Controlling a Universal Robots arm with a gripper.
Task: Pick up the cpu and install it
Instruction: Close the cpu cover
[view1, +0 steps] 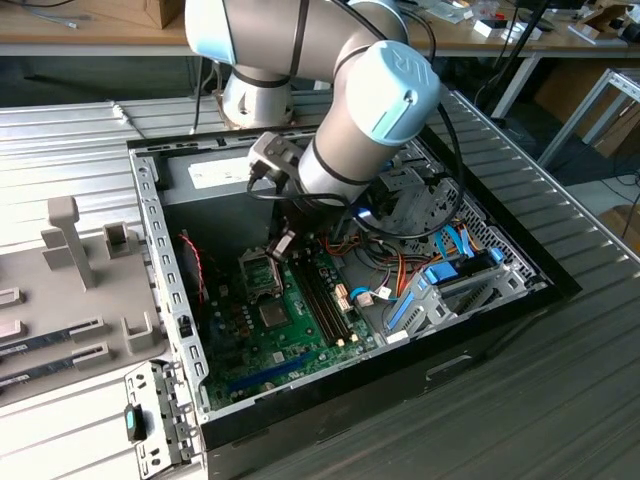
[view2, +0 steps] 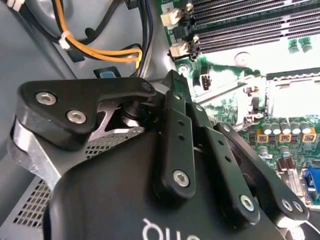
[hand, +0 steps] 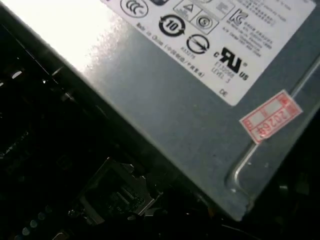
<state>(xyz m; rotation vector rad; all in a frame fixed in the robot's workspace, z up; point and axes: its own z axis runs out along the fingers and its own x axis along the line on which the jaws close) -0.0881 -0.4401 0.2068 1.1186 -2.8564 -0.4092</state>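
The cpu is hidden from me in these views. My gripper hangs inside the open computer case, just above the far edge of the dark socket frame on the green motherboard. Whether anything is held in it I cannot tell. In the second wrist view the gripper's black linkage arms fill the foreground, with the brightly lit socket beyond them. A metal frame lies in shadow below the power-supply box in the first wrist view.
The grey power-supply box stands right behind the gripper. Memory slots run beside the socket. Loose cables and a blue drive cage crowd the exterior view's right. A grey tray lies outside the case wall.
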